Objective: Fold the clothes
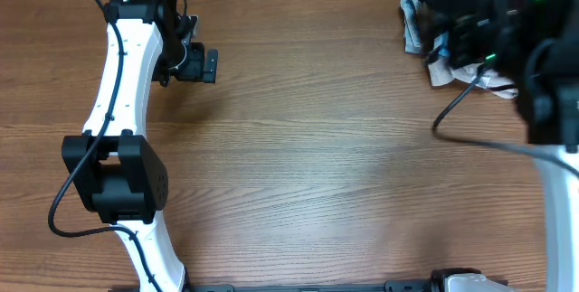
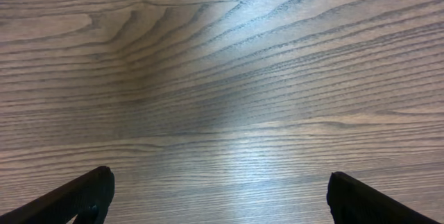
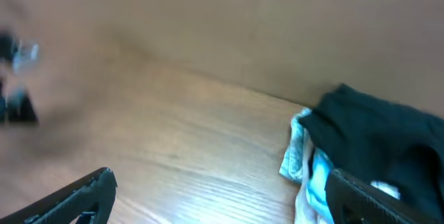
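A crumpled pile of clothes (image 1: 425, 30), dark, white and light blue, lies at the far right corner of the table, partly hidden under my right arm. In the right wrist view the pile (image 3: 361, 141) shows dark cloth over light blue and white cloth, right beside my right finger. My right gripper (image 3: 218, 193) is open and empty above the wood next to the pile; in the overhead view it is lost in the blurred arm. My left gripper (image 1: 210, 66) is open and empty over bare wood at the far left (image 2: 218, 193).
The wooden table (image 1: 317, 147) stretches between the two arms. A brown wall (image 3: 243, 23) stands behind the table's far edge. The right arm (image 1: 552, 102) with its black cable (image 1: 452, 120) covers the right side. The left arm's base (image 1: 221, 286) sits at the left.
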{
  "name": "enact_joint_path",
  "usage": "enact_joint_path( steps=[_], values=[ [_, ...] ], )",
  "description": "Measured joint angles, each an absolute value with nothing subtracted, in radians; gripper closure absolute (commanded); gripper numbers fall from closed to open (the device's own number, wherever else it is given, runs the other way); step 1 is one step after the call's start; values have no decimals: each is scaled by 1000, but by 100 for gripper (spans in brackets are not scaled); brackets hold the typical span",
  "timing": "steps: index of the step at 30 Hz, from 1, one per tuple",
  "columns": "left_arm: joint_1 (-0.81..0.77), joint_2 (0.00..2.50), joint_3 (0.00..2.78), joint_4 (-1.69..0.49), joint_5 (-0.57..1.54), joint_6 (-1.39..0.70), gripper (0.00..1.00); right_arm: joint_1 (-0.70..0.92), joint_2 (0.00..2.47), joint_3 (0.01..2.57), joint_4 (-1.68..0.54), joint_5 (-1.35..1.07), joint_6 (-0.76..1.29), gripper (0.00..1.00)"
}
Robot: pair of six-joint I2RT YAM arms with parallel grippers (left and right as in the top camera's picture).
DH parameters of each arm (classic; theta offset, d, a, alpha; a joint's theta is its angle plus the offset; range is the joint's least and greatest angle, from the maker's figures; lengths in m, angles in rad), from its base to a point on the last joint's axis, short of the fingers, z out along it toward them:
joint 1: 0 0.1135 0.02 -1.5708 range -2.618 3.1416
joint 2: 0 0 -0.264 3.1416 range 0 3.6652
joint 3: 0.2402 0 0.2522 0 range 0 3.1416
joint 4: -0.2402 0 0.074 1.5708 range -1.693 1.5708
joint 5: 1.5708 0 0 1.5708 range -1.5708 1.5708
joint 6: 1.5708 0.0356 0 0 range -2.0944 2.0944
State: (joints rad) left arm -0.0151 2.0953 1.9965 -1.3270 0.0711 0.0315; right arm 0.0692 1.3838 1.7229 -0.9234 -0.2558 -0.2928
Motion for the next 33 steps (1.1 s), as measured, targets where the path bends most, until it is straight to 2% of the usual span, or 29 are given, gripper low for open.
enact_joint_path(
  steps=[3, 8, 20, 27, 33],
  values=[
    [-15, 2095, 1996, -1327, 71, 31, 0, 104, 1348, 1620, -823, -239, -355, 0],
    [-15, 2095, 1996, -1327, 71, 31, 0, 104, 1200, 1354, -568, -216, -336, 0],
    [-15, 2095, 1996, -1327, 71, 31, 0, 105, 607, 459, 64, -179, -119, 0],
    [-15, 2095, 1996, -1326, 71, 31, 0, 105, 348, 119, 142, -171, 1, 0],
    [-15, 2095, 1996, -1327, 71, 31, 0, 105, 247, 29, 143, -168, 39, 0]
  ],
)
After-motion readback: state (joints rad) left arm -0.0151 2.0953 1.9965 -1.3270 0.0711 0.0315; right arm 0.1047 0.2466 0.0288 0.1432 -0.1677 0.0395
